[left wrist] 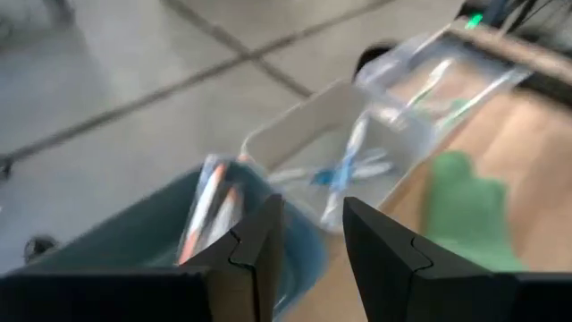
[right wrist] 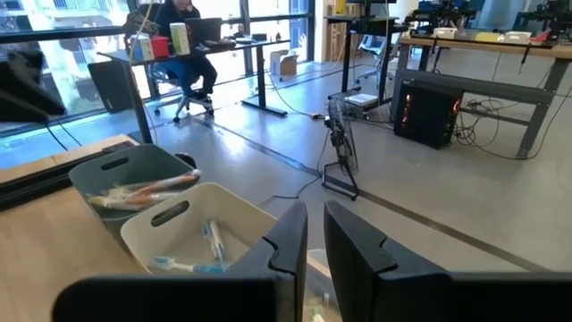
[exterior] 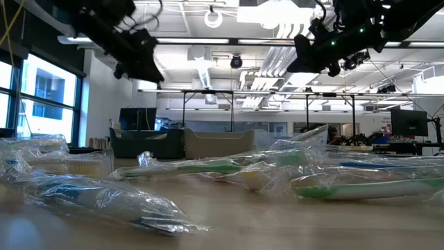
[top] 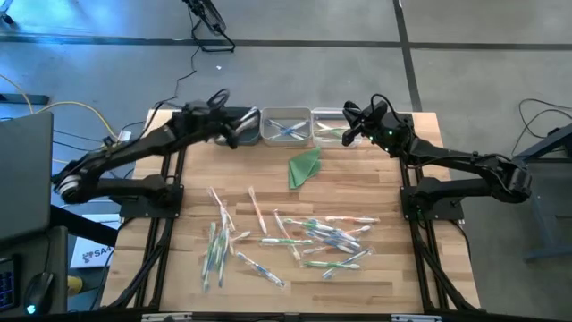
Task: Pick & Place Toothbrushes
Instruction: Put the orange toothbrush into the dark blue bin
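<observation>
Wooden slats form the desk point(top: 357, 192), where the toothbrushes point(top: 295, 237) lie scattered in clear wrappers across its near half, green, blue and pink-orange ones mixed. A folded green cloth point(top: 305, 166) sits between that scatter and three bins lined up along the far edge. From left to right these are a dark teal bin point(left wrist: 134, 241), a white bin point(top: 287, 126) and a clear bin point(top: 329, 125).

Only the wrist views show that the teal bin holds pink-orange brushes, since the left arm covers most of it from above. The left one also shows blue brushes in the white bin and green ones in the clear bin. The right wrist view looks past the bins to the room, where a person point(right wrist: 183, 54) sits at a table. The low view sees only wrapped brushes close up, with both arms high overhead.

The left gripper point(top: 234, 132) hangs over the teal bin, its jaws a little apart with nothing between them. The right gripper point(top: 352, 125) hangs over the clear bin, its jaws nearly together and empty.
</observation>
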Robot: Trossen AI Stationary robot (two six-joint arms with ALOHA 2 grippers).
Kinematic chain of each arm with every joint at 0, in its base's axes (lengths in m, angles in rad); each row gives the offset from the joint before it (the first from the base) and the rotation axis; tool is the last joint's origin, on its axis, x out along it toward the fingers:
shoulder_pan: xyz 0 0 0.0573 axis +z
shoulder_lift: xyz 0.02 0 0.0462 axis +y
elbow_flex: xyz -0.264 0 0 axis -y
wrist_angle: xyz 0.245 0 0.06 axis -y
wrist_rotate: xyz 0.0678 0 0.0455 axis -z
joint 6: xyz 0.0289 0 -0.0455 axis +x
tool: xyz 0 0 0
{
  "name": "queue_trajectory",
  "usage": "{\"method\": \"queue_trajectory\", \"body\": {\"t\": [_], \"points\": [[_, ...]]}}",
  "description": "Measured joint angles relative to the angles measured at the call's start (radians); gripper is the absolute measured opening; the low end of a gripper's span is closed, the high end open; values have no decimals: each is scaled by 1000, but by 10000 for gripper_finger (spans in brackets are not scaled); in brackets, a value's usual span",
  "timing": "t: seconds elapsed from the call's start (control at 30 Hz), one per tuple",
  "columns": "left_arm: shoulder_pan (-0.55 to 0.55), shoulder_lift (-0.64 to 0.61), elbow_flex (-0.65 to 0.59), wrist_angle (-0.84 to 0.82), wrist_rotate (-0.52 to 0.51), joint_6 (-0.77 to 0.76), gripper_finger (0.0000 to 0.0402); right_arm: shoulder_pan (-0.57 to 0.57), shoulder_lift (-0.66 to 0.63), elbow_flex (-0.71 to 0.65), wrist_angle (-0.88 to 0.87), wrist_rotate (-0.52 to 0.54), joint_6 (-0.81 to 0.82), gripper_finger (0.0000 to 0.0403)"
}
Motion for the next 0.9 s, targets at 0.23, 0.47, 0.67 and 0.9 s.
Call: {"method": "queue_trajectory", "body": {"t": [0.23,0.47,0.67,0.9], "points": [[-74,-160,-22,-82,6,-19,117,0,0,0,37,0,0,34],[-85,-205,-21,-106,25,-61,117,0,0,0,105,0,0,34],[-85,-204,-21,-106,25,-61,117,0,0,0,108,-5,1,34],[-85,-199,-21,-107,25,-61,117,9,0,0,140,-80,0,34]]}}
